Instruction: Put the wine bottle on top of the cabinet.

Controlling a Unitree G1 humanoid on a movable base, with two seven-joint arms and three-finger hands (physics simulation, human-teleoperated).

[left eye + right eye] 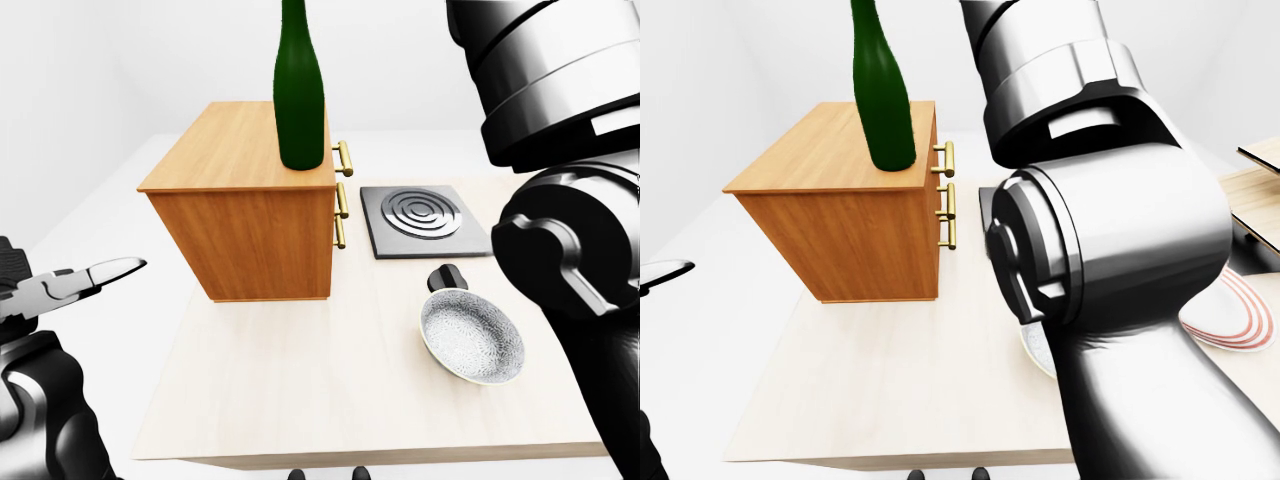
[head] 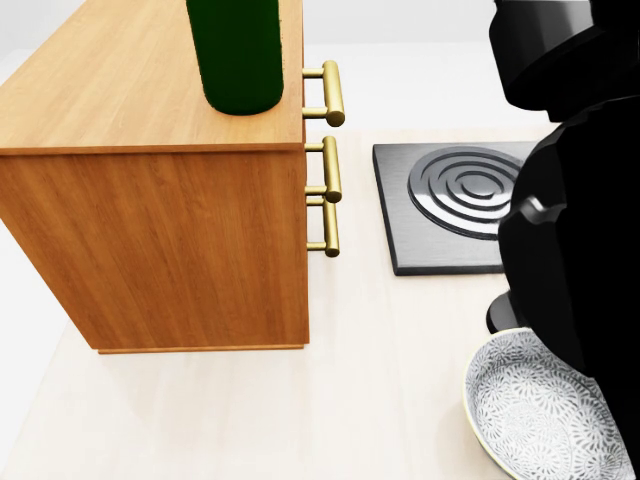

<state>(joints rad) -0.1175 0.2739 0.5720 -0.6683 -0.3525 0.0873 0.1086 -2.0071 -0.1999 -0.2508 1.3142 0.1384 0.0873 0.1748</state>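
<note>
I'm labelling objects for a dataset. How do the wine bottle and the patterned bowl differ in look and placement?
The wine bottle is dark green, tall and upright; the bowl is pale, patterned, low and wide. The bottle stands on the cabinet, near its handle-side edge; the bowl lies on the table beside the stove plate. Neither is held.
</note>
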